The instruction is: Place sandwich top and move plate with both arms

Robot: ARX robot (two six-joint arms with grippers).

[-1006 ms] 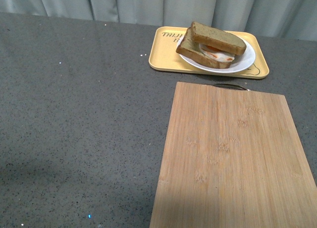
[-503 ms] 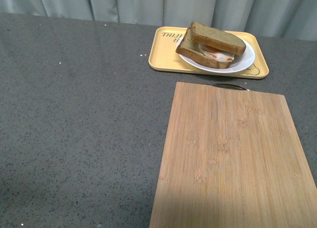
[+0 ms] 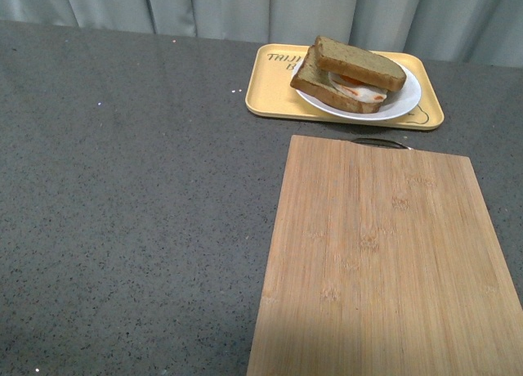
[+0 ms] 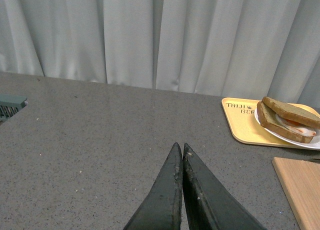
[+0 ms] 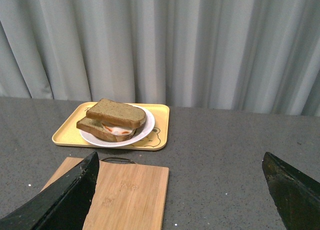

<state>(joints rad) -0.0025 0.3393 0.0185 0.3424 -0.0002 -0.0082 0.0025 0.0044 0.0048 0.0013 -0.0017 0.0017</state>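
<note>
Jaws of the left gripper are pressed together, the right gripper's spread wide — both empty. Nothing has shifted over the last second: sandwich top already rests on the egg slice, plate on yellow tray — task looks finished.

Tray and board on the grey tabletop, curtain behind

I see a yellow tray near the tabletop's far edge, a bamboo cutting board just beside it running toward the near right corner, a lower bread slice with fried egg, and pale curtains behind.
</note>
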